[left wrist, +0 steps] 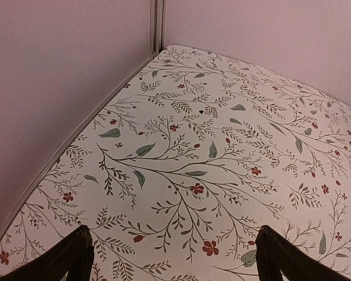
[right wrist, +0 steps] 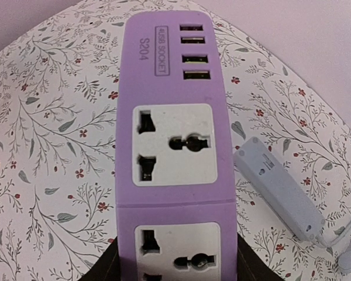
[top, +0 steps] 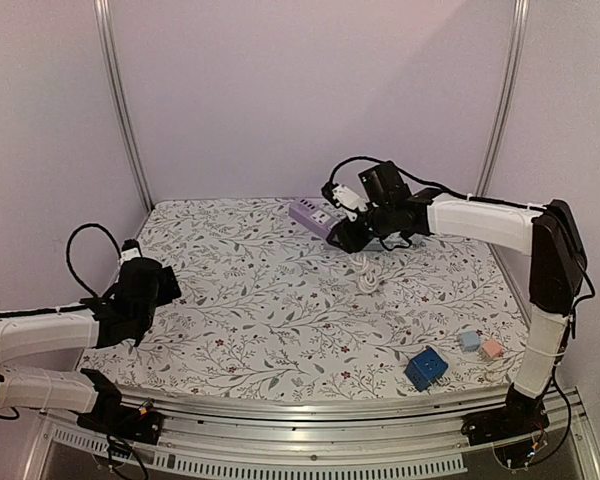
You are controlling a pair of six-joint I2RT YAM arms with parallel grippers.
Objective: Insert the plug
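Purple power strip clamped in the right pincer

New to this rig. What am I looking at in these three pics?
Two robot arms, left arm and right arm, are bolted side by side at the near edge. One picture looks down from above and behind; the other two come from cameras on each wrist. On the floral cloth lie a blue cube, a pale blue block, a pink block and a grey plug. The right claw grips the purple power strip, fingers on both sides. The left claw is open and empty.
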